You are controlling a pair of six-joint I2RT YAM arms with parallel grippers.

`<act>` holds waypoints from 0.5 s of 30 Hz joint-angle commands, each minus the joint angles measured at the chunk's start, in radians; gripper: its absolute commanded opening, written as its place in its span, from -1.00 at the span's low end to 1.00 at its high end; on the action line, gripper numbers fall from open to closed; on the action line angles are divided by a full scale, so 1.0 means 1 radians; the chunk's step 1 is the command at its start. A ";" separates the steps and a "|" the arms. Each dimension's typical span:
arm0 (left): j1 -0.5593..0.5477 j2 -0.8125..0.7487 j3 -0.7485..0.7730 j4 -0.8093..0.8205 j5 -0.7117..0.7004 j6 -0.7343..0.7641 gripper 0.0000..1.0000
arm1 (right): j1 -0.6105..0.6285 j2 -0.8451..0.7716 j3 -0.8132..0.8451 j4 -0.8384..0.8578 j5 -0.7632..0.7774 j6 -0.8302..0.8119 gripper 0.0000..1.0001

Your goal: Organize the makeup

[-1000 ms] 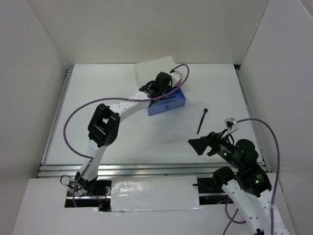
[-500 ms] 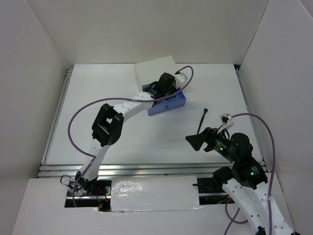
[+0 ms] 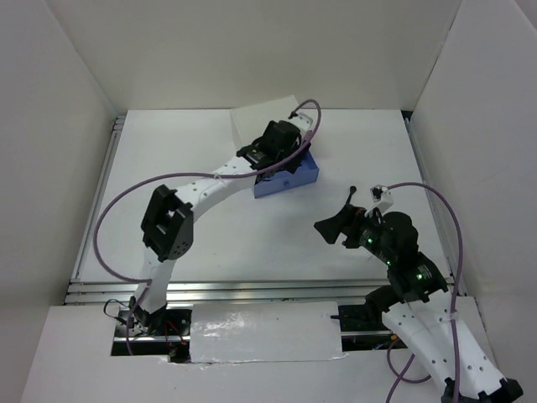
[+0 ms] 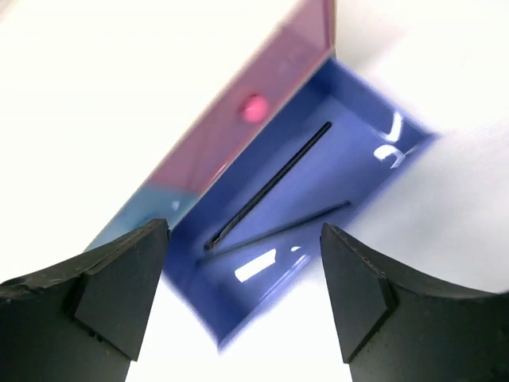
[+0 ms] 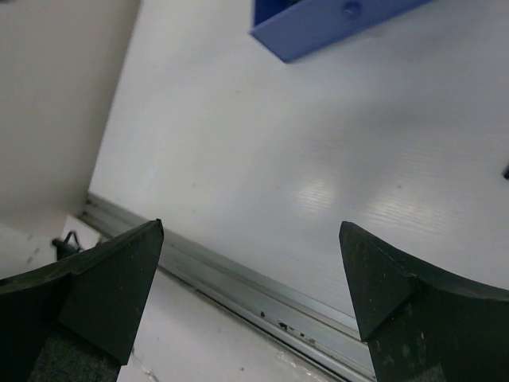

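The makeup I can see is thin black sticks. Two of them (image 4: 270, 183) (image 4: 278, 231) lie inside the pulled-out blue drawer (image 4: 350, 119) (image 3: 300, 178). My left gripper (image 4: 244, 231) (image 3: 283, 159) hangs open just above that drawer, with nothing between its fingers. A third black stick (image 3: 351, 196) lies on the table to the right, its tip just showing at the right wrist view's edge (image 5: 506, 171). My right gripper (image 5: 250, 227) (image 3: 327, 232) stands open and empty over the table, just left of that stick. No other makeup is in view.
The white box (image 3: 262, 117) stands at the back, with a pink drawer front (image 4: 254, 107) above the blue one. The blue drawer's front and knob (image 5: 347, 9) face my right gripper. A metal rail (image 5: 262, 290) runs along the table's near edge. White walls enclose the table.
My left gripper has gone from shut to open above the blue drawer. The right gripper has moved a little left and further onto the table, staying open.
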 commanded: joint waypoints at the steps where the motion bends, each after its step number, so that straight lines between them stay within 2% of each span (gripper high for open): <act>1: -0.021 -0.232 0.066 -0.163 -0.163 -0.280 0.81 | 0.008 0.120 0.011 0.051 0.181 0.080 1.00; 2: -0.021 -0.260 0.060 -0.280 -0.198 -0.343 0.81 | 0.008 0.154 0.011 0.052 0.215 0.121 1.00; 3: -0.020 -0.291 0.046 -0.335 -0.206 -0.456 0.82 | 0.006 0.185 0.017 0.057 0.279 0.137 1.00; 5: -0.021 -0.403 -0.007 -0.421 -0.214 -0.549 0.80 | 0.005 0.305 0.029 0.058 0.340 0.189 1.00; 6: -0.023 -0.446 -0.102 -0.454 -0.200 -0.601 0.75 | 0.005 0.349 0.060 0.051 0.364 0.200 1.00; 8: -0.029 -0.590 -0.258 -0.501 -0.220 -0.699 0.81 | 0.000 0.498 0.123 0.029 0.422 0.198 1.00; 9: -0.032 -0.637 -0.309 -0.533 -0.229 -0.725 0.82 | -0.002 0.595 0.146 0.018 0.443 0.191 1.00; 10: -0.035 -0.732 -0.363 -0.548 -0.230 -0.741 0.82 | -0.005 0.640 0.170 0.011 0.466 0.184 1.00; 13: -0.037 -0.891 -0.526 -0.645 -0.241 -0.827 0.85 | -0.041 0.812 0.252 -0.006 0.534 0.163 1.00; 14: -0.037 -0.924 -0.585 -0.659 -0.231 -0.831 0.96 | -0.088 0.857 0.275 -0.027 0.534 0.160 0.98; 15: -0.037 -0.955 -0.610 -0.669 -0.217 -0.819 0.99 | -0.113 0.892 0.310 -0.026 0.520 0.152 0.97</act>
